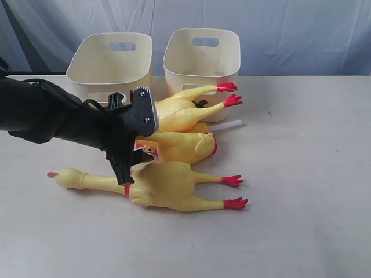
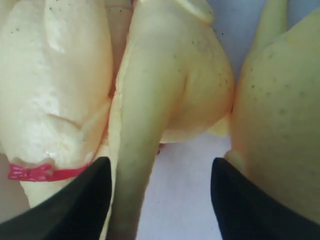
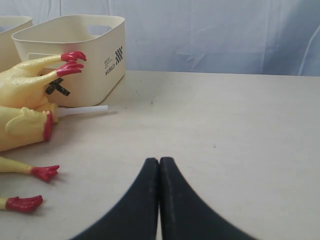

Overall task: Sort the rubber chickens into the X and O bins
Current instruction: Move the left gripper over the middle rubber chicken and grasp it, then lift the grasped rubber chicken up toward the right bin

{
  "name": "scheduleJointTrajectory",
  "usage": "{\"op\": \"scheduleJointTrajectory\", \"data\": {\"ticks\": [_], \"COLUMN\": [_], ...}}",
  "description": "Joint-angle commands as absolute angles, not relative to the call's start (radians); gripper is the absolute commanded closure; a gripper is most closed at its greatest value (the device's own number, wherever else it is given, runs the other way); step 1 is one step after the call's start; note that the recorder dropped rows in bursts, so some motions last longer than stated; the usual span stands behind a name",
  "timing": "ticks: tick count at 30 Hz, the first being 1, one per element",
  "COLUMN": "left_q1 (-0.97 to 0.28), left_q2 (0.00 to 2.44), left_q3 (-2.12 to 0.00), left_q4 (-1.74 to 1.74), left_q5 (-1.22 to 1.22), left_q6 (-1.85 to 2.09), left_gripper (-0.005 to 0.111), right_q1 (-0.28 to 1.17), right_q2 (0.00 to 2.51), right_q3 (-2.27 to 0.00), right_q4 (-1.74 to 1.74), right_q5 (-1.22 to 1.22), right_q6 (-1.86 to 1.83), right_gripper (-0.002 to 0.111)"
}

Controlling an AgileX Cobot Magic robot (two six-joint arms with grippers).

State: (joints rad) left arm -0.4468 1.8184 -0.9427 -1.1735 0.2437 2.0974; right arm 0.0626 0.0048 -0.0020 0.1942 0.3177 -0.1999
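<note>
Left tool (image 1: 127,169) hangs point-down over the pile of rubber chickens (image 1: 174,150), its fingers (image 2: 75,205) spread apart and holding nothing. Between those fingers lies a slim yellow limb (image 2: 132,150), close against one finger, with bare counter (image 2: 185,190) showing beside it. Directly under the tool lies the long chicken (image 1: 165,186). Its red neck band (image 1: 127,190) is just by the fingertip, its head on one side of the tool and both red feet stretched out on the other. Just beyond the tool lies the middle chicken (image 1: 182,147), touching the long one, with a white tube (image 1: 230,124) poking out from behind it. Farther beyond, the rear chicken (image 1: 177,113) rests its legs against the farther bin (image 1: 203,55), covering part of a black mark (image 3: 57,89) that looks like an X. The nearer bin (image 1: 110,63) stands just beside that one, behind the tool's wrist.

Right tool (image 3: 159,200) has its fingers pressed together, empty, well above bare counter. The chickens and bins lie ahead of it, off to one side and well apart.
</note>
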Motion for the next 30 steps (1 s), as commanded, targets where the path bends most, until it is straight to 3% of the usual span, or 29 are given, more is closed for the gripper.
{"op": "scheduleJointTrajectory", "data": {"ticks": [1,7,30], "left_q1": [-0.451,-0.451,-0.451], "left_q2": [1.822,1.822,1.844], "left_q3": [-0.948,-0.948,-1.003], "left_q4": [-1.174,-1.174,-1.193], "left_q5": [0.218,0.216,0.259], "left_q6": [2.128,2.128,2.128], "left_gripper": [0.051,0.056,0.058], "right_q1": [0.062,0.062,0.062], "right_q2": [0.0,0.0,0.0], "right_q3": [0.0,0.0,0.0], "right_q4": [0.195,0.195,0.195], "right_q5": [0.307,0.307,0.307], "right_q6": [-0.201,-0.201,-0.201], "right_gripper": [0.109,0.109,0.109]}}
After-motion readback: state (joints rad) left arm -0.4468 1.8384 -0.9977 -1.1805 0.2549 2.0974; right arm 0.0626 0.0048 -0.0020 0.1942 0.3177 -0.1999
